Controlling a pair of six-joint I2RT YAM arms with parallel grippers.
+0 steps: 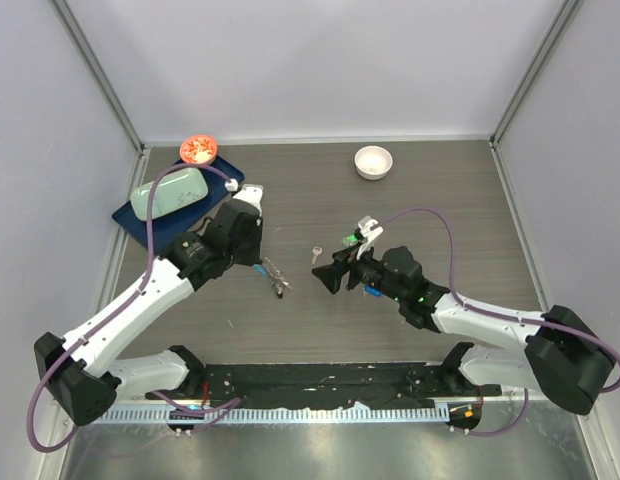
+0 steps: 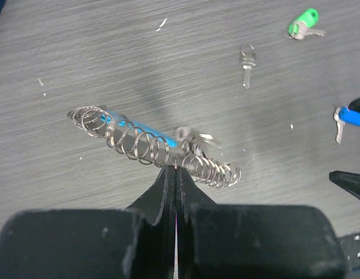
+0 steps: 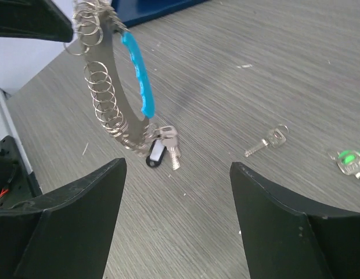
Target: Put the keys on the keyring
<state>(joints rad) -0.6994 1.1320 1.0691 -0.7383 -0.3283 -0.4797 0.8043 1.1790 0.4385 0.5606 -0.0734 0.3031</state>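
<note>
My left gripper (image 2: pixel 175 170) is shut on the keyring (image 2: pixel 146 141), a curved light-blue strip strung with silvery wire rings, and holds it well above the table. A black-headed key (image 3: pixel 158 153) and small silver keys hang from its lower end. On the table beyond lie a plain silver key (image 2: pixel 247 60), a green-headed key (image 2: pixel 302 23) and a blue-headed key (image 2: pixel 349 117). My right gripper (image 3: pixel 177 165) stands open over the table facing the keyring (image 3: pixel 104 99), with nothing between its fingers. The silver key (image 3: pixel 267 142) and green key (image 3: pixel 349 160) lie farther back on the table.
A white bowl (image 1: pixel 373 160) stands at the back of the table. A blue tray (image 1: pixel 137 216) at back left carries a pale green box, with a red round object (image 1: pixel 199 149) behind it. The two grippers (image 1: pixel 262 262) (image 1: pixel 328 277) are close together mid-table.
</note>
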